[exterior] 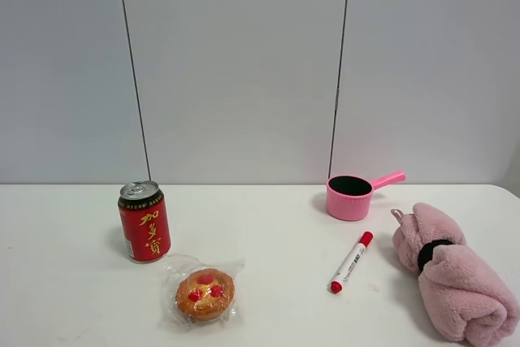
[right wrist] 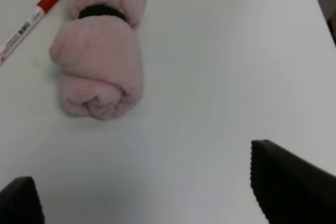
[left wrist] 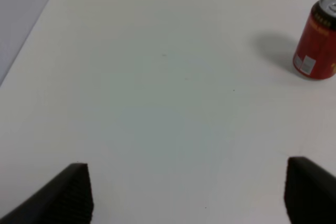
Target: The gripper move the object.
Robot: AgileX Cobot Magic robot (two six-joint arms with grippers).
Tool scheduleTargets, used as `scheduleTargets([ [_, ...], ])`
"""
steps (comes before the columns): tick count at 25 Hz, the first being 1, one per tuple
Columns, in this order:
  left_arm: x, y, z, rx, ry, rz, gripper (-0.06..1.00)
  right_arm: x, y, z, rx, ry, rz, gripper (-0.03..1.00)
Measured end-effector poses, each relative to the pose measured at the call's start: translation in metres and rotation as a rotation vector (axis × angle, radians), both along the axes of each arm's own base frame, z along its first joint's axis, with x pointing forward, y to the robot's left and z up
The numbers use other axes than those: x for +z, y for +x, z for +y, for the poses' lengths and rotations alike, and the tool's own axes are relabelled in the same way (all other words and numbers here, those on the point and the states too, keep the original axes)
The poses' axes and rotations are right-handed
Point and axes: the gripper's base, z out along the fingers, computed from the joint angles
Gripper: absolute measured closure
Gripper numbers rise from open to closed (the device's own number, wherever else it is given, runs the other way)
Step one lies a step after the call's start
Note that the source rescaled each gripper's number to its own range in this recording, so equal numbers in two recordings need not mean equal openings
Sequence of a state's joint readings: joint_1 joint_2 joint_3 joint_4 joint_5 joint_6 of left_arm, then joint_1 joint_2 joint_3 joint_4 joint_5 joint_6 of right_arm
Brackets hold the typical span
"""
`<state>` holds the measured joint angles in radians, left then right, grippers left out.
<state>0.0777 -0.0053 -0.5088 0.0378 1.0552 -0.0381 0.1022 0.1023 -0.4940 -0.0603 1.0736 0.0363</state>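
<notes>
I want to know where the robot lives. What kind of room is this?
Probably a robot test lab, not a home. A bare white table stands against plain grey wall panels, with unrelated things laid out apart: a red can, a pink rolled towel and a marker.

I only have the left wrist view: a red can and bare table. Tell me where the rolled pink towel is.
Observer: The towel lies at the table's right end, beside a red marker.
Operator: Report the right gripper.
Observer: The right gripper is open, holding nothing, apart from the towel.
Operator: Say what lies near my can.
Observer: A wrapped pastry sits in front of the can; a pink pot stands farther right.
</notes>
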Motion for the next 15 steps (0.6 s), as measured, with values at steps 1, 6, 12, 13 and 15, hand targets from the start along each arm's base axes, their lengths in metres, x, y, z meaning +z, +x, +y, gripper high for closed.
scheduleTargets([
  [1,0.000,0.000,0.000,0.000,0.000,0.000,-0.06,0.000,-0.002,-0.001,-0.034,0.001,-0.015,0.31],
  [6,0.000,0.000,0.000,0.000,0.000,0.000,-0.06,0.000,-0.016,-0.002,-0.150,-0.002,-0.099,0.31],
  [12,0.000,0.000,0.000,0.000,0.000,0.000,-0.06,0.000,-0.016,-0.002,-0.157,0.004,-0.104,0.31],
  [13,0.000,0.000,0.000,0.000,0.000,0.000,-0.06,0.000,-0.016,-0.002,-0.157,0.004,-0.104,0.31],
  [15,0.000,0.000,0.000,0.000,0.000,0.000,-0.06,0.000,-0.016,-0.002,-0.158,0.004,-0.104,0.31],
])
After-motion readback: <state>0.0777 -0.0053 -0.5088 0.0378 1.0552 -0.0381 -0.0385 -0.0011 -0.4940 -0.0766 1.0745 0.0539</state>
